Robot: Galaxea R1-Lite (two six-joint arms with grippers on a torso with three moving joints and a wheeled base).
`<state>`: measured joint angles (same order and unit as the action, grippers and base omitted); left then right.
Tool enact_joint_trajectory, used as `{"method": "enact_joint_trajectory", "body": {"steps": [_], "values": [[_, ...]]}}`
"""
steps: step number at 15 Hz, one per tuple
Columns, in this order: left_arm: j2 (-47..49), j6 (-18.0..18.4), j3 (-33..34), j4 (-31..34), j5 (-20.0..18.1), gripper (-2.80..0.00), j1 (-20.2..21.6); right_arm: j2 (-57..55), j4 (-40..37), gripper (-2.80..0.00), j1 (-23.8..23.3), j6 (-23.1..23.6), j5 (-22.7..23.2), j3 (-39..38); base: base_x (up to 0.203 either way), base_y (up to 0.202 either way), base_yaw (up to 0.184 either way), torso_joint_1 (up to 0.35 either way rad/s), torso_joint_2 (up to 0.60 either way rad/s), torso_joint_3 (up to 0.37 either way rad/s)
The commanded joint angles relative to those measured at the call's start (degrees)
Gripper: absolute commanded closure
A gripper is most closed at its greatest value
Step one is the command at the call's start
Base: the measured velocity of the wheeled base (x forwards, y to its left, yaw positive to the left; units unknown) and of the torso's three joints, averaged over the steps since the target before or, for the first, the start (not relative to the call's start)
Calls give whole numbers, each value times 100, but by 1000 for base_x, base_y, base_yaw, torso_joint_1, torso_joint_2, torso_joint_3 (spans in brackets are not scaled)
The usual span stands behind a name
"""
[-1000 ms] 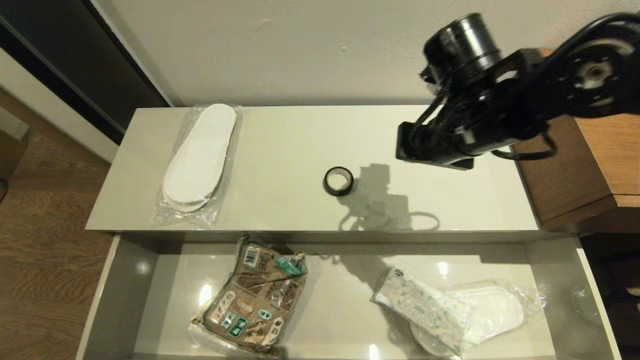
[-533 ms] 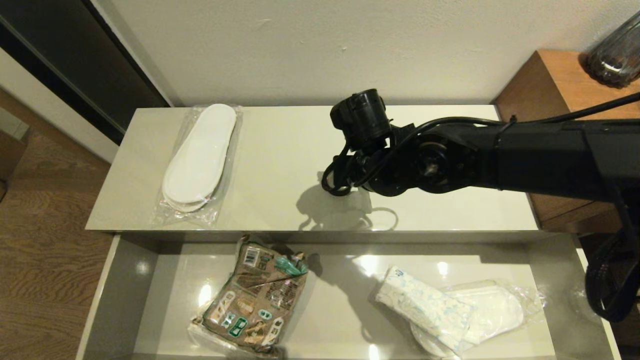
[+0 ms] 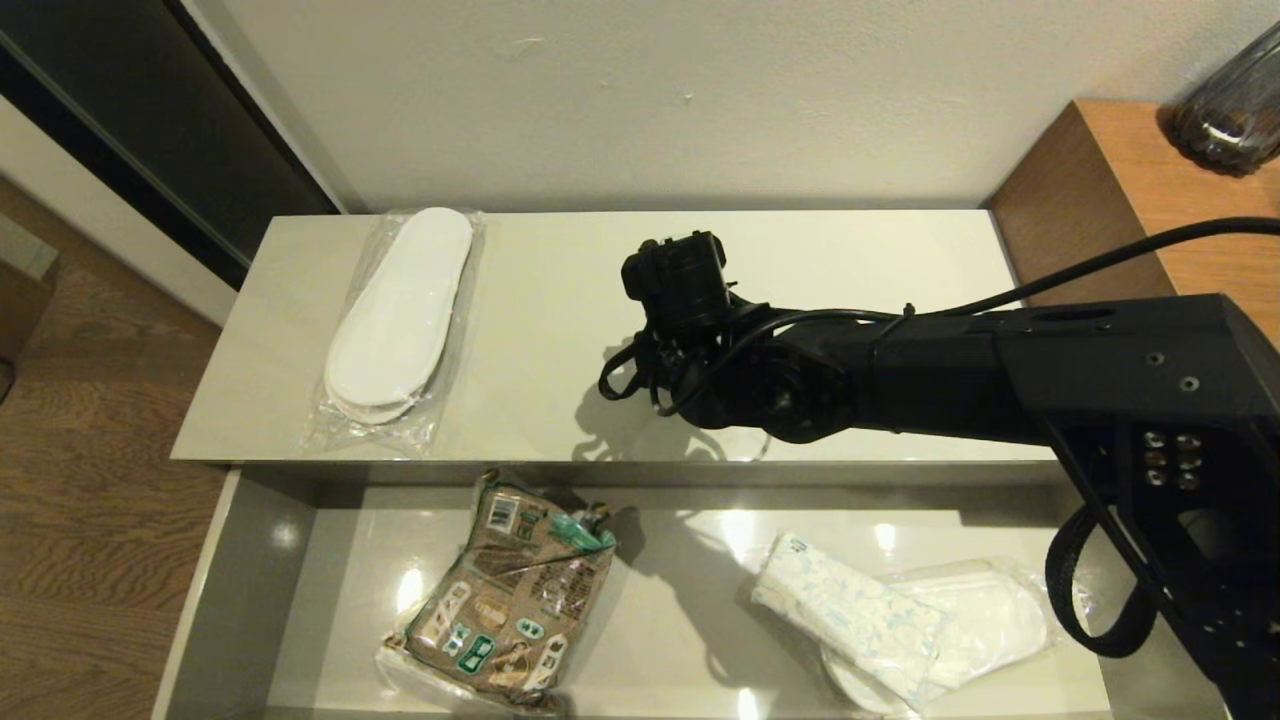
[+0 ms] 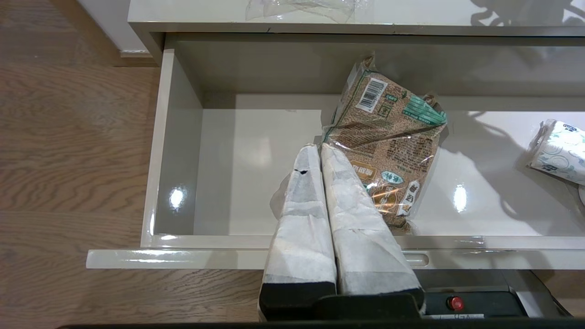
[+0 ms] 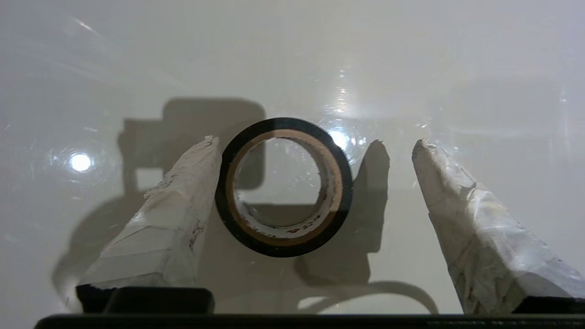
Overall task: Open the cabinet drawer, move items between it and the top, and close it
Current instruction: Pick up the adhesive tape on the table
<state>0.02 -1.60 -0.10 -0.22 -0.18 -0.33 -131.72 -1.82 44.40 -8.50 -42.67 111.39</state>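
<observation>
The black tape roll (image 5: 283, 249) lies flat on the cream top (image 3: 560, 300); in the head view my right arm covers it. My right gripper (image 5: 315, 141) is open and straddles the roll, one finger (image 5: 173, 219) touching its rim, the other standing apart. Bagged white slippers (image 3: 400, 310) lie on the top's left end. The cabinet drawer (image 3: 680, 620) is pulled out and holds a white printed tissue pack (image 3: 850, 615) resting on a second slipper bag (image 3: 990, 620). My left gripper (image 4: 315, 146) is shut and empty, above the drawer's front edge (image 4: 183, 258).
A brown printed snack bag (image 3: 510, 600) lies in the drawer's left half. Brown wooden furniture (image 3: 1120, 180) with a dark jar (image 3: 1225, 110) stands at the right of the top. A wall runs behind it, and wooden floor (image 3: 90, 500) lies to the left.
My right arm has swung left and down from the top's right side onto the tape roll, which it now covers in the head view. Nothing else has moved.
</observation>
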Motion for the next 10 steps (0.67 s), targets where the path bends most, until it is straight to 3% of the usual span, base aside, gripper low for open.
{"method": "enact_joint_trajectory", "body": {"steps": [1, 10], "values": [[6, -7, 1, -4, 1, 0, -2, -38, 15, -280, 25, -2, -22, 5, 0, 0, 0, 0, 0, 0], [6, -3, 1, -4, 1, 0, -2, -237, 306, -280, 122, 100, -46, -3, 0, 0, 0, 0, 0, 0]]}}
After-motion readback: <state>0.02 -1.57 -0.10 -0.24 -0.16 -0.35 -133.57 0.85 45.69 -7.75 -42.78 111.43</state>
